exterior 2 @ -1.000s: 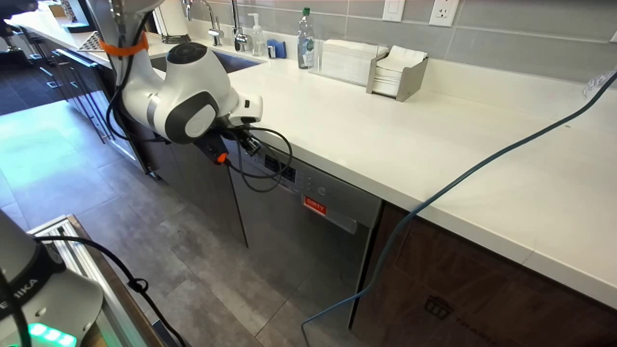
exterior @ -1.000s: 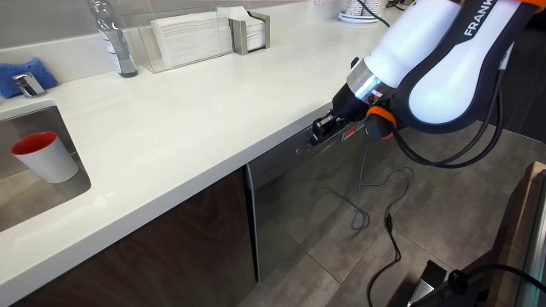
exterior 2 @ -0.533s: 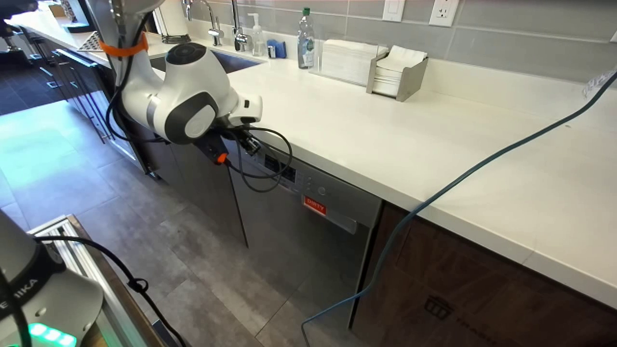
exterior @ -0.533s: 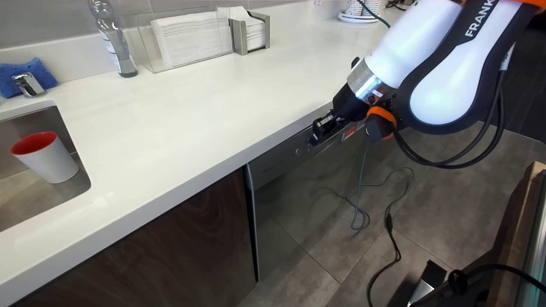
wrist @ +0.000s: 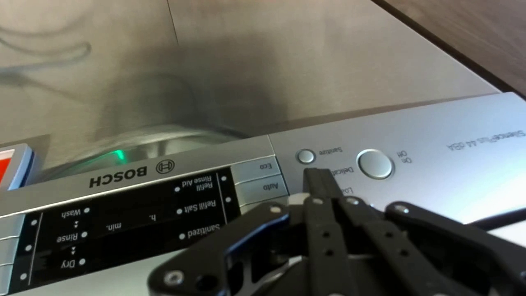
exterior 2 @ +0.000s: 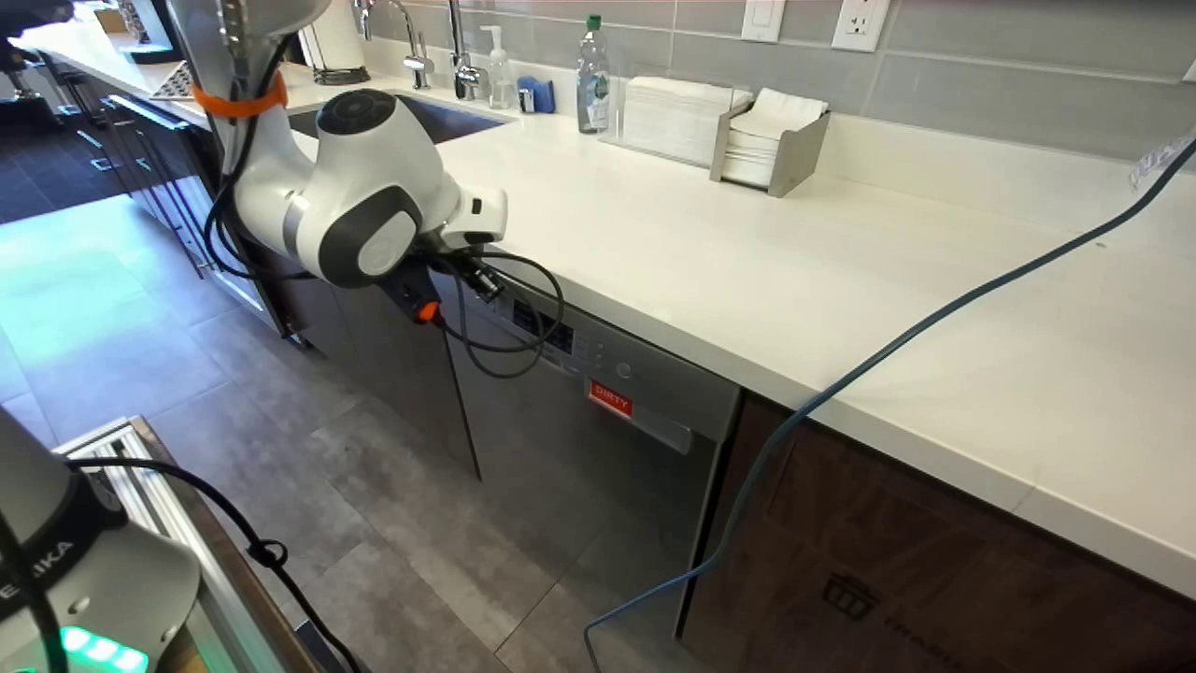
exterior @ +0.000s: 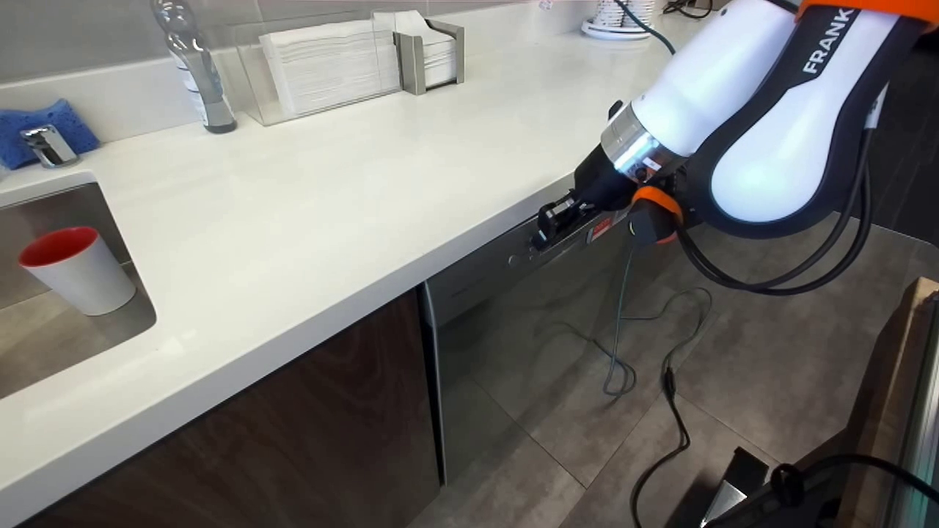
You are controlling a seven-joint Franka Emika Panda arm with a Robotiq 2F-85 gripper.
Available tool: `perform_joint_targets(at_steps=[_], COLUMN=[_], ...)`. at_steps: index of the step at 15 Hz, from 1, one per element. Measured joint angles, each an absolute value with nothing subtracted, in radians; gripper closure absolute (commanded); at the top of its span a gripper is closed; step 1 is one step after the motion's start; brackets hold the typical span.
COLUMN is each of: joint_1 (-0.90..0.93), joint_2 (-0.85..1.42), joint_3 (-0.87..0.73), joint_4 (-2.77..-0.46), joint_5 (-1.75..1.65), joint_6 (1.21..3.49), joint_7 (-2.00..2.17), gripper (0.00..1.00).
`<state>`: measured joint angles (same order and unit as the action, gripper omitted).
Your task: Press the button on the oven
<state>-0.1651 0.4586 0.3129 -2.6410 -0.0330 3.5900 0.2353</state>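
Observation:
The dishwasher is a grey stainless-steel front under the counter, visible in both exterior views [exterior: 473, 290] [exterior 2: 579, 477]. Its control strip [wrist: 435, 168] fills much of the wrist view, with upside-down lettering. A small round Sanitize button [wrist: 306, 156], a larger round On/Off button [wrist: 374, 163] and rectangular Eco [wrist: 255, 168] and Auto [wrist: 261, 190] buttons show there. My gripper [wrist: 322, 176] is shut and empty; it also shows in both exterior views [exterior: 541, 238] [exterior 2: 490, 288]. Its tips are at the strip, just below the Sanitize button in the picture, partly covering lettering. I cannot tell whether they touch.
The white counter edge [exterior: 411, 275] overhangs just above the strip. A red DIRTY sign [exterior 2: 610, 397] is on the dishwasher front. A blue cable [exterior 2: 874, 360] hangs across the counter. A napkin holder [exterior 2: 771, 150], a bottle [exterior 2: 592, 84] and a cup [exterior: 81, 271] stand farther off.
The arm's links have dropped slightly over the last half second. The gripper tips stay at nearly the same place on the control strip.

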Motion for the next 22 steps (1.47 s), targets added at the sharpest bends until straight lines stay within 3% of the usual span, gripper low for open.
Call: perform_joint_targets(at_steps=[22], joint_1=[-0.178], joint_2=[0.473], joint_3=[0.313], joint_4=[-2.646], joint_5=[-0.066], joint_6=[3.625], joint_7=[0.293], gripper=[1.00])
